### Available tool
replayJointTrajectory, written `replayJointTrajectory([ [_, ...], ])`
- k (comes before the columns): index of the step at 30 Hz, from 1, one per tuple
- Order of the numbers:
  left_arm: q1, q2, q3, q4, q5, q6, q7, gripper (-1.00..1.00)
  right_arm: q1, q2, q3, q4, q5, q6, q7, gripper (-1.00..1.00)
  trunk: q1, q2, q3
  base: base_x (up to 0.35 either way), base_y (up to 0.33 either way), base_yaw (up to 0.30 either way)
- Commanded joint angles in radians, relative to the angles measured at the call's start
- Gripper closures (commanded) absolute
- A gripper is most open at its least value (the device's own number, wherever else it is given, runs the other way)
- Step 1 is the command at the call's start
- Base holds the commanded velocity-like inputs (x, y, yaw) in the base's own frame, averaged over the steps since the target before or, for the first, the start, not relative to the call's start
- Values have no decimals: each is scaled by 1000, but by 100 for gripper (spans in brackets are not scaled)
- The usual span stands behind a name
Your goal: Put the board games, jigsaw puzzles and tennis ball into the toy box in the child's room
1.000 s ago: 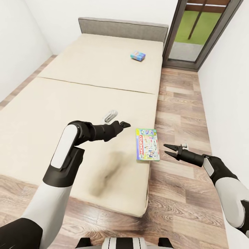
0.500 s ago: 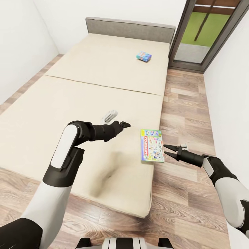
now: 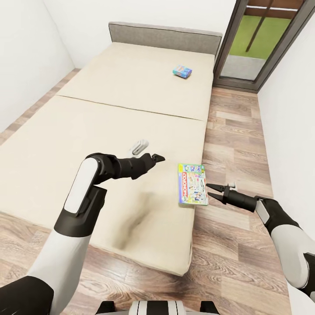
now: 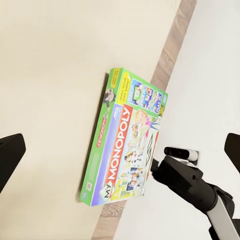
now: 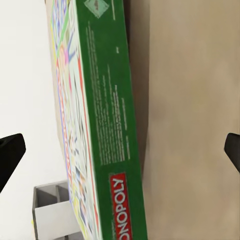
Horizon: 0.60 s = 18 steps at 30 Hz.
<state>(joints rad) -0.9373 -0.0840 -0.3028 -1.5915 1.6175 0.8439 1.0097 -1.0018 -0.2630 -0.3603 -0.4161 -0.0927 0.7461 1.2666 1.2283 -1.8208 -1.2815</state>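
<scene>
The right gripper (image 3: 211,188) has crept a little closer to the Monopoly box (image 3: 192,184) than half a second ago; its two fingers stand spread apart and hold nothing, their tips just beside the box's floor-side edge. The box lies flat on the bed (image 3: 87,131), at its right edge near the foot corner, unmoved. The left gripper (image 3: 158,157) hovers over the mattress, near the box's other side, fingers apart and empty. A smaller blue game box (image 3: 182,71) rests far up the bed, near the grey headboard (image 3: 162,36).
</scene>
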Motion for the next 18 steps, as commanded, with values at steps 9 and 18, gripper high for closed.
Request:
replayJointTrajectory([
  [9,0,0,1,-1,9,1,10,-100,0,7,-2,2,0,7,1,-100,0,0,0,0,0,3],
  [18,0,0,0,-1,9,1,10,-100,0,11,-2,3,1,7,-1,-100,0,0,0,0,0,0],
])
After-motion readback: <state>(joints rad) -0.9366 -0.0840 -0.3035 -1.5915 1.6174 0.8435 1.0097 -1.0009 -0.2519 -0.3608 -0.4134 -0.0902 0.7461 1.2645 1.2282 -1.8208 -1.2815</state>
